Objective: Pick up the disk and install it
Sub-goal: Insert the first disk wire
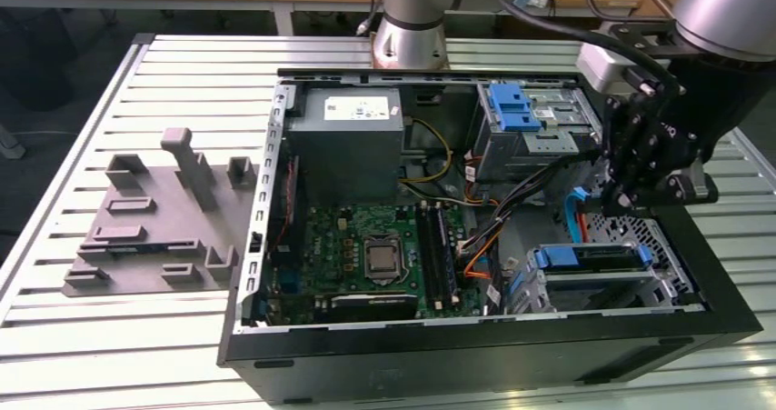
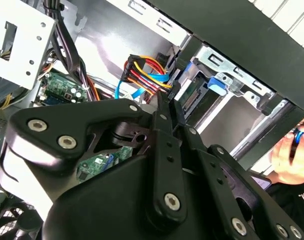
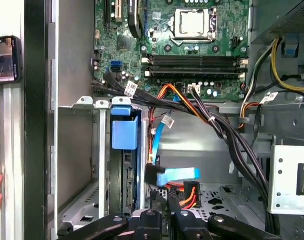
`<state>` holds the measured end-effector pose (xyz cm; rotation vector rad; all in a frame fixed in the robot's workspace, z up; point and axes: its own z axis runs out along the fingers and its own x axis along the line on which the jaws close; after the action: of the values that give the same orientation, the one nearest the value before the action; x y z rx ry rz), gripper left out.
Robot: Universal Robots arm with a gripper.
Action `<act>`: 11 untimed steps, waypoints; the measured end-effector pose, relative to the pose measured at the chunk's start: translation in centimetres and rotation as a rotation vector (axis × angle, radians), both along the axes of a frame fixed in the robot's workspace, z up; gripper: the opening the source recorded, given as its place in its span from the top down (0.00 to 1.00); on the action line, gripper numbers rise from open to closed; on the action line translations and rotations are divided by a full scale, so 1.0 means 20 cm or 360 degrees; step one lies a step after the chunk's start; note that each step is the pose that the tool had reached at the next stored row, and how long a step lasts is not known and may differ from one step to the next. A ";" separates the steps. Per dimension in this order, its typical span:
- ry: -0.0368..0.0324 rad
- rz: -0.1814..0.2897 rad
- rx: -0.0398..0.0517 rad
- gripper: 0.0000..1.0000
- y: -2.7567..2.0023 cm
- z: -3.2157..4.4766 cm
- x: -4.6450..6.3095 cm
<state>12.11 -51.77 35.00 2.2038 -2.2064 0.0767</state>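
Gripper point(image 2: 168, 102) clenched, nothing in it; disk point(image 3: 124, 137) edge-on in bay point(image 3: 102, 165), mostly hidden.

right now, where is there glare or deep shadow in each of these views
Exterior view: even light, no hard shadows on the slatted silver table. Second wrist view: the white perforated metal bracket is washed out bright. First wrist view: the green motherboard is well lit, while the grey metal drive cage around the blue plastic tab lies in shadow.

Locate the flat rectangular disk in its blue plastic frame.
The disk sits in the grey metal bay at the exterior view's right, inside the black computer case, near the gripper.
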 end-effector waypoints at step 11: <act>0.0011 0.0000 0.0057 0.84 -0.086 -0.030 0.00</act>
<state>12.11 -53.50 34.39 2.2186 -2.2213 0.0298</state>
